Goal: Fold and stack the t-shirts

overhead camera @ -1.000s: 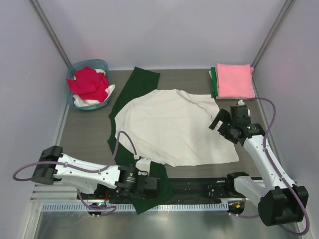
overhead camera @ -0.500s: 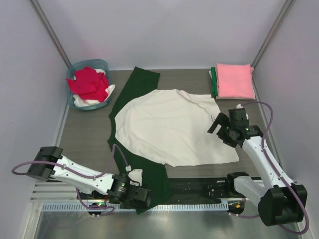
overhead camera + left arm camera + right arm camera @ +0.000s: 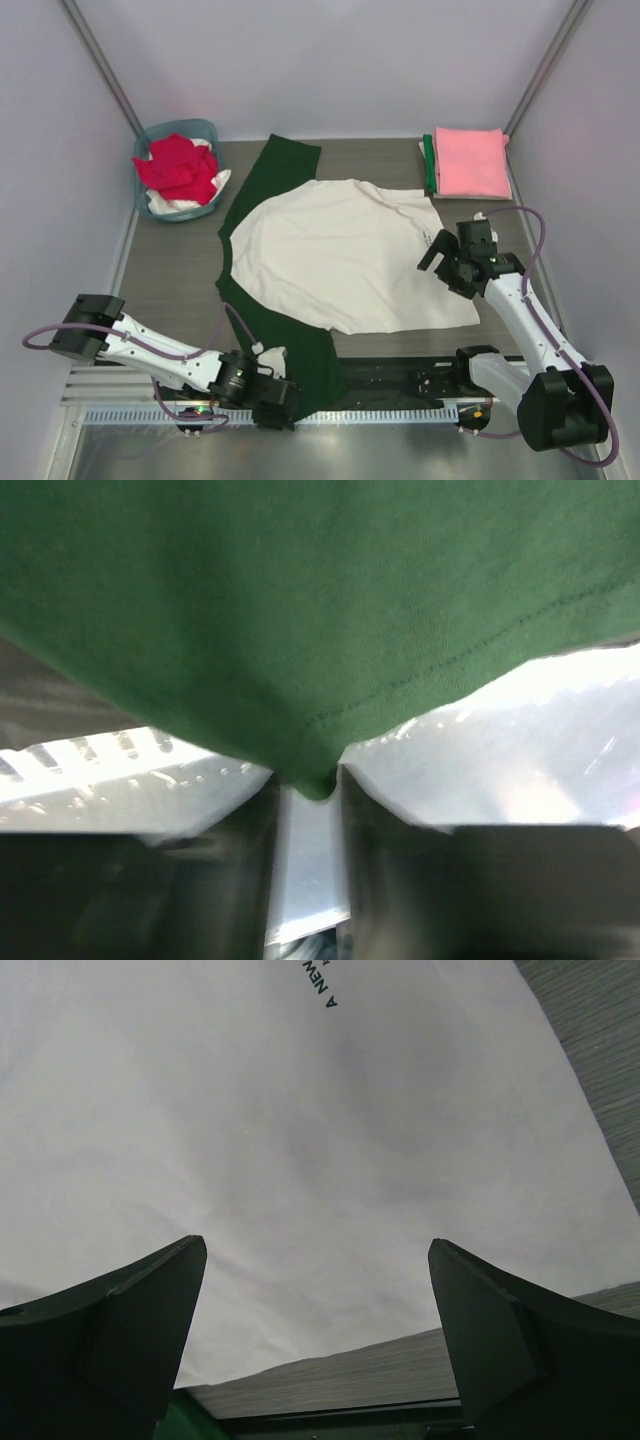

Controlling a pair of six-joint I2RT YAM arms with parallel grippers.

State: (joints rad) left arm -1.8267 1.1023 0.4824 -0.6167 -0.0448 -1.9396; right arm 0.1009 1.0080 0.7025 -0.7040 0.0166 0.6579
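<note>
Narrowing my left gripper [image 3: 308,815] around the tip of the dark green sleeve [image 3: 300,630], which is hanging between the jaws; a second ago they were standing much wider. Pinching yet? Cannot tell. Judging the sleeve fold is starting. My right gripper [image 3: 315,1250] is hovering, jaws wide apart, over the cream t-shirt [image 3: 300,1120]. Only the left wrist view is showing the hem in the gap; only the top view is showing the pink stack [image 3: 470,162] beyond the right gripper.
</note>
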